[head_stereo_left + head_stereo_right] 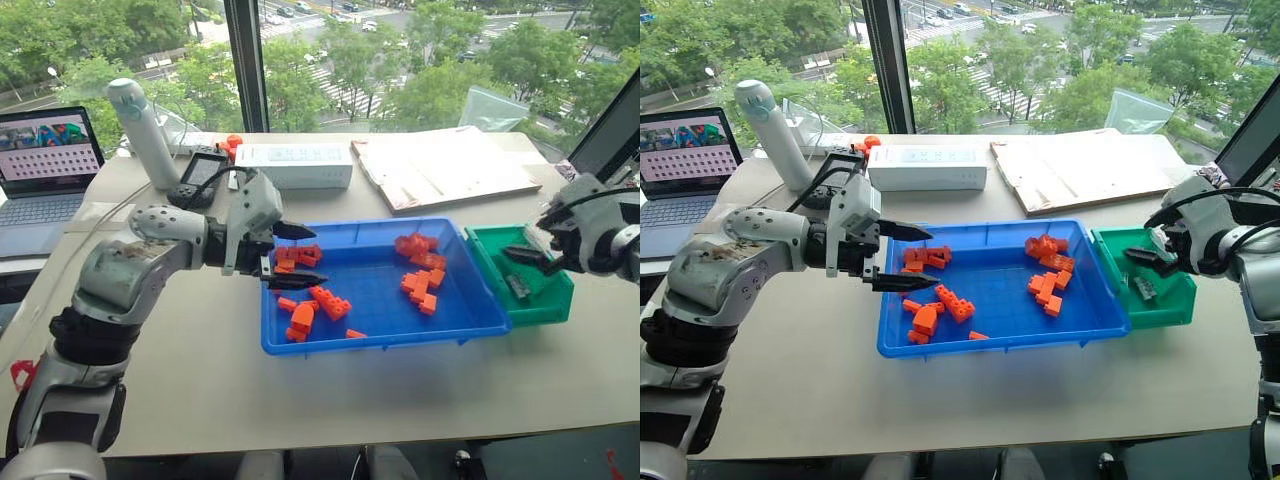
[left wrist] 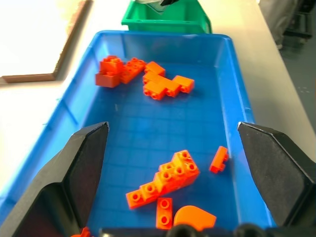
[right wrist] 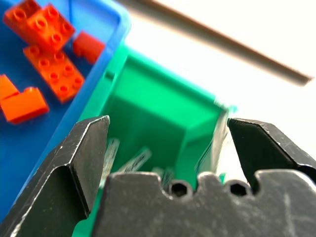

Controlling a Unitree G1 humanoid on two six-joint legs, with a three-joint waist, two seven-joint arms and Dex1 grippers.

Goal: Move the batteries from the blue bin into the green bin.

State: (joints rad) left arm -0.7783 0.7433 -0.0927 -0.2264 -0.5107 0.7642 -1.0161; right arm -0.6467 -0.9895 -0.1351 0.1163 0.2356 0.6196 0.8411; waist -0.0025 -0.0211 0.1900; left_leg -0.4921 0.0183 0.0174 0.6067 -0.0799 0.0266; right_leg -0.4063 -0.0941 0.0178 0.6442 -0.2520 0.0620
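Right gripper (image 3: 168,148) spread wide, empty, over green bin (image 1: 555,300); batteries (image 3: 133,160) lie inside it. Left gripper (image 1: 292,256) gaping, empty, over blue bin (image 1: 470,325) left end; there I see orange bricks (image 1: 320,300), no batteries; looks near done.

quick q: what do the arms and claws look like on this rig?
Both arms have light grey, rounded shells with black joints; the left one looks scuffed. Loose black cables loop over each wrist. The left claw and right claw each carry two black, wedge-shaped fingers tapering to points, mounted on a pale grey wrist block. No markings legible.
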